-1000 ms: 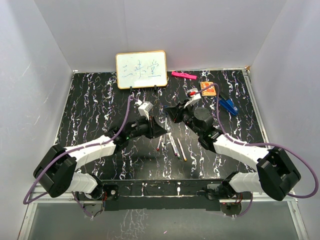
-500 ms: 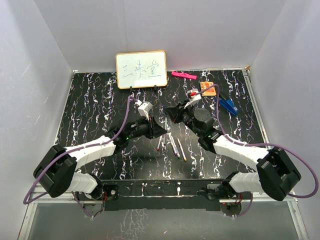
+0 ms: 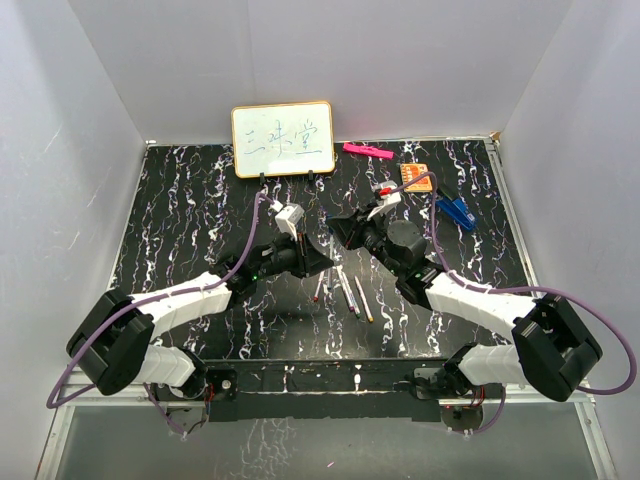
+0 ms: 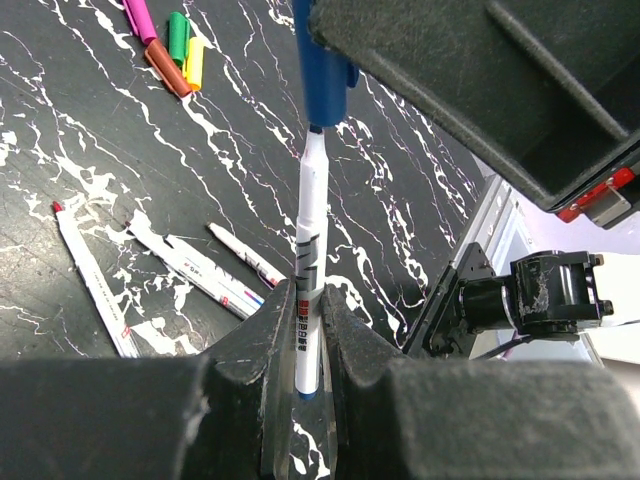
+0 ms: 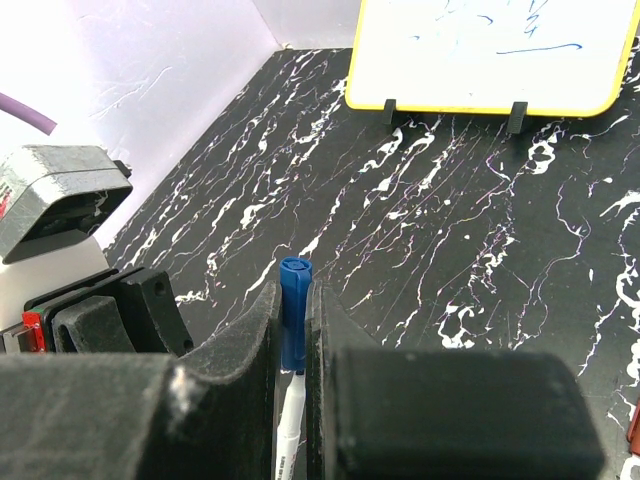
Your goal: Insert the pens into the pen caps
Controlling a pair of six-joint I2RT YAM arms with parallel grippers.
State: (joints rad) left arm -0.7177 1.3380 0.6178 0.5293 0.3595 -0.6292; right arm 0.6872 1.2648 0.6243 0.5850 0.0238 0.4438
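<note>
Alignment is deciding this: your left claw (image 4: 300,340) is pinching the pen (image 4: 310,230), your right claw (image 5: 292,340) is clamping the blue cap (image 5: 293,300); be pushing straight along the barrel.

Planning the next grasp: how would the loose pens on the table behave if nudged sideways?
The loose pens look thin and round, so they would likely roll. They are probably stiff and light: the pen in the left gripper sticks out straight, with no sag. Their plastic barrels may also slide on the smooth table.
</note>
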